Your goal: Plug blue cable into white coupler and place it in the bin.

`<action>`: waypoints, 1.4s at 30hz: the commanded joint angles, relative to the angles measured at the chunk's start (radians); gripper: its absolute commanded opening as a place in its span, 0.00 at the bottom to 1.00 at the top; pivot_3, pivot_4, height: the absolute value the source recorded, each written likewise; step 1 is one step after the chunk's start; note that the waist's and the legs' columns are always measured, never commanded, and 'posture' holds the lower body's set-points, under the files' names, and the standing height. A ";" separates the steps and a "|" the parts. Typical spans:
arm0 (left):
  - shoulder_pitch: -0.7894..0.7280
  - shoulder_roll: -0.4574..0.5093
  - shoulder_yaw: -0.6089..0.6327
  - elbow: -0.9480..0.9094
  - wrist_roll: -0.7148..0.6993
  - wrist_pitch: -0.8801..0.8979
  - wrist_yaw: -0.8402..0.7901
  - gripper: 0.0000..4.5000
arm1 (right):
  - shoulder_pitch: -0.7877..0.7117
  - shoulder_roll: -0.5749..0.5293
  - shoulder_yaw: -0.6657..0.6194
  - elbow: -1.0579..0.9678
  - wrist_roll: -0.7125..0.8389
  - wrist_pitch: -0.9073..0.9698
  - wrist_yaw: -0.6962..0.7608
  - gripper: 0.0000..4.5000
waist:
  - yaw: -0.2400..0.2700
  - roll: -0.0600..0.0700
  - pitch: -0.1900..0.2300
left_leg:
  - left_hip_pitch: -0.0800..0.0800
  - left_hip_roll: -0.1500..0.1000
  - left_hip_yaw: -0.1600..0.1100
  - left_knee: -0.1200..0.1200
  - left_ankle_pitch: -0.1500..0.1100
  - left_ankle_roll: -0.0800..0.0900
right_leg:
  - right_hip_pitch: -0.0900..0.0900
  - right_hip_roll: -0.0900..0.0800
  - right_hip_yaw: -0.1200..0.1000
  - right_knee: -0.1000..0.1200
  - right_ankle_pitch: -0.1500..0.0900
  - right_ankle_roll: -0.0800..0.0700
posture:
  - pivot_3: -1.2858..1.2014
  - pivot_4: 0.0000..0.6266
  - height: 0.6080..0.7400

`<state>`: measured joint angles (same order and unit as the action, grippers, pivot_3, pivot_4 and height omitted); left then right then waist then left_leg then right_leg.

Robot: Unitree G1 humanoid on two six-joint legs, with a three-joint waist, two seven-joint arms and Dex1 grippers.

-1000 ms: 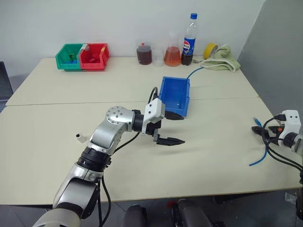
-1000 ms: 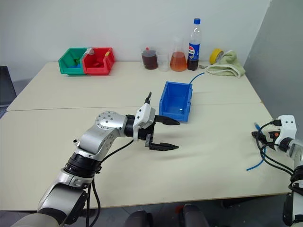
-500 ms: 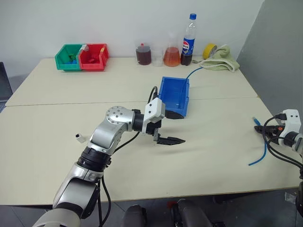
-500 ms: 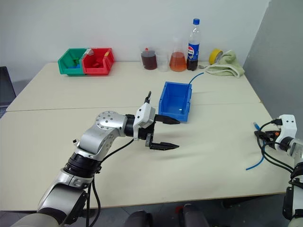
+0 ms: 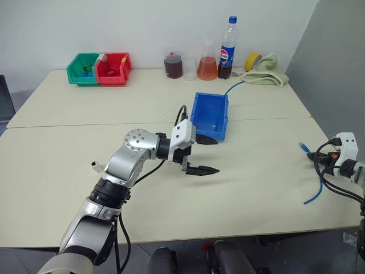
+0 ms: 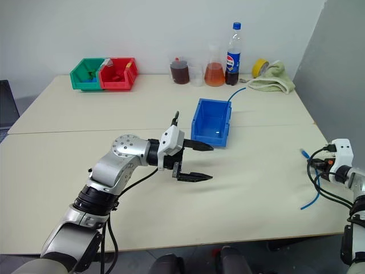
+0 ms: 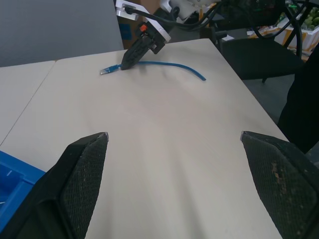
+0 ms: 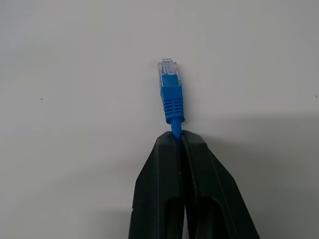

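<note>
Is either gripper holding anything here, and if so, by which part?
The right gripper is shut on the blue cable, pinching the cord just behind its plug boot. The left gripper is open and holds nothing.

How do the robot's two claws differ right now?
The left gripper has its fingers spread wide and holds nothing; the right gripper is pinched shut on the blue cable, just behind its clear plug. The left gripper hovers mid-table near the blue bin; the right gripper is low by the table's right edge. Both have two black fingers.
</note>
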<state>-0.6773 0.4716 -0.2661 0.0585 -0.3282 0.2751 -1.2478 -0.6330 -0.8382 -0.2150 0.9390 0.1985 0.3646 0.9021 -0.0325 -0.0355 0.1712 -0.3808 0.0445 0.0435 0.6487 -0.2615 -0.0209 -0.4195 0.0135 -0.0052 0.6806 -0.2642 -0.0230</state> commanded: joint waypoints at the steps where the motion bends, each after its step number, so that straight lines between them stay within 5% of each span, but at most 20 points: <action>1: 0.045 0.040 0.078 -0.088 -0.026 0.006 0.034 1.00 | 0.037 -0.037 0.045 -0.219 0.013 -0.025 0.144 0.00 | -0.001 0.001 0.000 | 0.000 0.000 0.000 0.000 0.000 0.000 | 0.000 0.000 0.000 0.000 0.000 0.000 | 0.52 0.24 1.00; 7: 0.292 0.112 0.197 -0.276 -0.065 0.029 0.128 1.00 | 0.071 0.027 0.205 -0.643 0.047 0.012 0.291 0.00 | -0.011 0.003 0.000 | 0.002 0.003 0.000 -0.002 0.000 0.000 | 0.000 0.001 0.001 0.001 0.000 0.000 | 0.52 0.24 1.00; 15: 0.675 0.149 0.463 -0.588 -0.124 0.149 0.364 1.00 | -0.112 0.232 0.432 -0.632 -0.017 -0.070 0.384 0.00 | 0.002 0.001 0.001 | 0.001 0.002 -0.004 0.000 0.000 0.000 | 0.000 0.000 -0.004 0.001 0.000 0.000 | 0.52 0.24 1.00; 19: 0.955 0.066 0.578 -0.764 -0.107 0.172 0.521 1.00 | -0.191 0.371 0.496 -0.535 -0.044 -0.110 0.377 0.00 | 0.002 0.001 0.001 | 0.000 0.002 -0.004 -0.001 0.000 0.001 | 0.000 -0.001 -0.004 0.000 0.000 0.000 | 0.52 0.24 1.00; 25: 1.365 -0.133 0.575 -0.943 -0.029 0.081 0.677 1.00 | -0.254 0.535 0.576 -0.450 -0.084 -0.168 0.390 0.00 | 0.003 0.000 0.001 | -0.001 0.001 -0.004 -0.001 -0.001 0.001 | 0.000 -0.003 -0.004 -0.001 0.002 -0.005 | 0.52 0.24 1.00; 31: 1.550 -0.249 0.537 -0.950 0.035 -0.046 0.738 1.00 | -0.315 0.658 0.632 -0.307 -0.160 -0.271 0.348 0.00 | 0.003 -0.001 0.001 | 0.002 0.002 -0.005 0.000 0.000 0.003 | 0.000 -0.002 -0.006 0.000 0.002 -0.006 | 0.52 0.24 1.00; 42: 1.564 -0.256 0.504 -0.904 0.044 -0.113 0.759 1.00 | -0.405 0.760 0.636 -0.002 -0.289 -0.495 0.215 0.00 | 0.001 -0.001 0.001 | 0.000 0.002 -0.005 -0.002 0.000 0.004 | -0.001 0.000 -0.006 -0.001 0.001 -0.009 | 0.52 0.24 1.00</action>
<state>0.8814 0.2107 0.2465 -0.8404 -0.2879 0.1844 -0.4917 -1.0119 -0.0784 0.4246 0.9195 -0.0702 -0.0862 1.1303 -0.0312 -0.0365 0.1727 -0.3809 0.0469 0.0387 0.6468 -0.2614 -0.0163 -0.4209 0.0135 -0.0109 0.6798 -0.2635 -0.0323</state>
